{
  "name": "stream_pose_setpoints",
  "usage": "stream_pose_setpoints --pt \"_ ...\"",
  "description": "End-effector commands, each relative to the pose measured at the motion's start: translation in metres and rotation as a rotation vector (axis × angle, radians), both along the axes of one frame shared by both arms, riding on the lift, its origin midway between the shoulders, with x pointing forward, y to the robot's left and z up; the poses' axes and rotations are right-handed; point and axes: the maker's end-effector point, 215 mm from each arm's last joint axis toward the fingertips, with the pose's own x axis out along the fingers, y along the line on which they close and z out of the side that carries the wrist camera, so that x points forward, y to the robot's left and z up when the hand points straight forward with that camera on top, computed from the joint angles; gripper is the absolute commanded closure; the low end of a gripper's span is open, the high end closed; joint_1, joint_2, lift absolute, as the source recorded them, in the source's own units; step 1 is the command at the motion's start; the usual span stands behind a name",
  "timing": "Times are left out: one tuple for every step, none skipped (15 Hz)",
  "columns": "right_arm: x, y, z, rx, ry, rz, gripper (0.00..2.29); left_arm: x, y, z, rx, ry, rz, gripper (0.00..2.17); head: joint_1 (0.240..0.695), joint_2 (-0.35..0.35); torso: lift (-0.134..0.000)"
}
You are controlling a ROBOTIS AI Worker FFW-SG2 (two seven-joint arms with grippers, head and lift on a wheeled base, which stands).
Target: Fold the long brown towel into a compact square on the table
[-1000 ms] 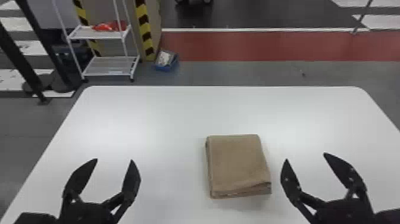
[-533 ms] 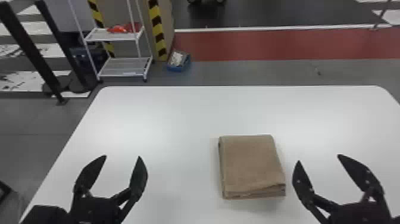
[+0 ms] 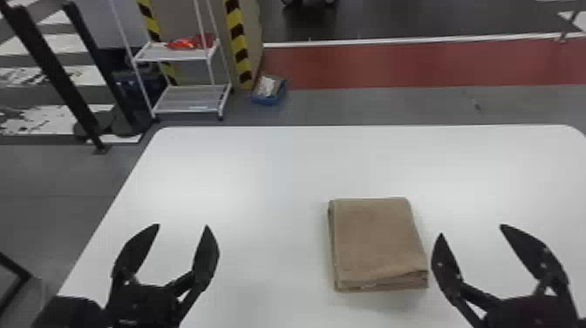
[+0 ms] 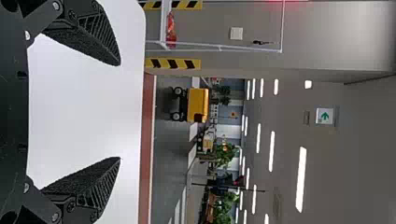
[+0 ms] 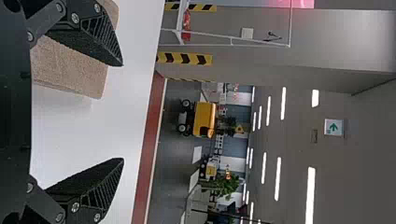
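Everything in the head view has slid rightward, as if the view had swung left; the towel [image 3: 377, 240] lies folded in a compact pad on the surface [image 3: 270, 196], just beside the right pincer [image 3: 471, 230], well apart from the left pincer [image 3: 183, 225]. Both stand wide, holding nothing. It should prove light, soft, limp; best pinched through all layers at the near edge. The left wrist view confirms that wide spread. In the right wrist view, the right pincer hides part of the towel.
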Motion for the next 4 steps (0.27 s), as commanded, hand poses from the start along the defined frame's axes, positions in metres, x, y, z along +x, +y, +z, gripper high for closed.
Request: stream_pose_setpoints --pt "-0.0002 0.0022 -0.0023 0.002 -0.006 0.004 0.19 -0.0007 0.0014 -0.0005 -0.001 0.002 0.001 0.18 0.695 0.12 -0.123" --pt "-0.0004 0.0032 -0.0013 0.003 -0.01 0.006 0.19 -0.0006 0.0013 0.0003 -0.002 0.0 0.002 0.19 0.695 0.126 -0.123" --pt "-0.0004 0.004 -0.0003 0.004 -0.013 0.008 0.19 -0.001 0.0012 0.0005 -0.002 0.0 0.001 0.18 0.695 0.128 -0.123" --pt "-0.0005 0.0048 -0.0002 0.005 -0.013 0.009 0.19 -0.0008 0.0018 0.0015 -0.001 -0.001 0.002 0.18 0.695 0.131 -0.123"
